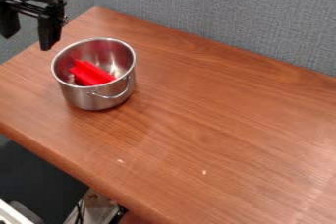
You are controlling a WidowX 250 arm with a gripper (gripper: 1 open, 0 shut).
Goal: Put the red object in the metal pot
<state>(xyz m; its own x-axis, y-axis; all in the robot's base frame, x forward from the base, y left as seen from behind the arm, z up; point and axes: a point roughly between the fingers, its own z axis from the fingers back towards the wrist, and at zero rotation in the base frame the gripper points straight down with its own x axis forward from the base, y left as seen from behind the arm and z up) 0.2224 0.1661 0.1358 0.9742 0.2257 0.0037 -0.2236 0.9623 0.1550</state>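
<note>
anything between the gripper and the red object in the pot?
Only the metal pot's near rim and wall. The gripper, jaws open and empty, hangs up-left of it; the red object lies inside. Camera view.

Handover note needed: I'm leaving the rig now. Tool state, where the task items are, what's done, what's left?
Tool: open, empty, up at the table's back-left corner, clear of the pot.
Red object: lying inside the metal pot, leaning on the pot's floor and wall.
Metal pot: upright on the wooden table, near the left end.
Done: placement looks complete.
Left: nothing on the task itself; probably just park the arm.
</note>
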